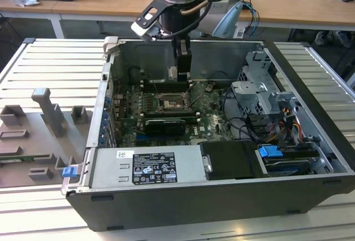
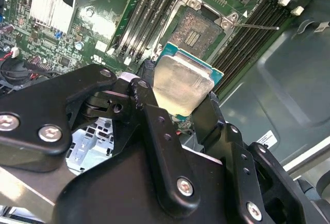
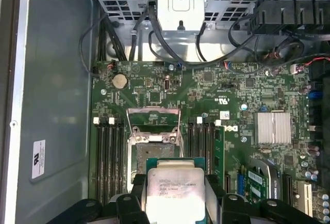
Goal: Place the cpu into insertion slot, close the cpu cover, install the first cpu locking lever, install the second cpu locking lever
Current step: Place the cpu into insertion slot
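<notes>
My gripper (image 2: 180, 102) is shut on the cpu (image 2: 183, 82), a thin square chip with a pale silvery top and a green edge, held by two opposite sides between black fingers (image 2: 147, 94). In the first wrist view the cpu (image 3: 172, 188) hangs above the near edge of the insertion slot (image 3: 154, 150), a square socket with a dark centre on the green board. The cpu cover (image 3: 153, 114) stands raised at the socket's far side. A thin wire lever (image 2: 258, 27) sticks out beside the insertion slot (image 2: 198, 30). In the exterior view the gripper (image 1: 182, 73) reaches down inside the open computer case, just behind the insertion slot (image 1: 169, 105).
Long memory slots (image 3: 111, 157) flank the socket on both sides. A long black card (image 1: 163, 124) lies in front of it, a grey power supply (image 1: 150, 166) nearer still. A drive cage (image 1: 260, 88) and cables fill the exterior view's right. Grey fixtures (image 1: 50, 113) stand outside the case.
</notes>
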Controlling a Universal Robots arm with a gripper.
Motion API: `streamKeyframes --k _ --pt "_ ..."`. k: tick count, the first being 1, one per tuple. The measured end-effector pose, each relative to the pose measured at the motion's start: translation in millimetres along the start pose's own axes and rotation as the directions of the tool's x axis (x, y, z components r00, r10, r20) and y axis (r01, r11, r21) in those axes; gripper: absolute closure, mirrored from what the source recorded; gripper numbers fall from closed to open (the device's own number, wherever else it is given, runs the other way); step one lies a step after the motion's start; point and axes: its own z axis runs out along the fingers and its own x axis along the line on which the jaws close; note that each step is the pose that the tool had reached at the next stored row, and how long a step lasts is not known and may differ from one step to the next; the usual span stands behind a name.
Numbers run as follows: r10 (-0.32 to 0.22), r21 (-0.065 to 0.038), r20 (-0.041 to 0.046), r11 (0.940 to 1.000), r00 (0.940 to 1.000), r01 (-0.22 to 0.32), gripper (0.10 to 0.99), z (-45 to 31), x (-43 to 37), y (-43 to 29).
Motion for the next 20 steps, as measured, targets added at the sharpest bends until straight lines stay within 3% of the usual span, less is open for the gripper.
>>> streamKeyframes --k 3,10,15,20 --pt "0.0 0.0 0.0 1.0 1.0 0.0 0.545 3.0 0.0 -0.3" --pt "0.001 0.0 0.0001 1.0 1.0 -0.001 0.545 18.2 -0.2 -1.7" --pt "0.001 0.0 0.0002 1.0 1.0 -0.001 0.545 19.5 -0.3 -2.5" --pt "0.001 0.0 0.0001 1.0 1.0 -0.001 0.545 20.8 -0.3 -9.3"
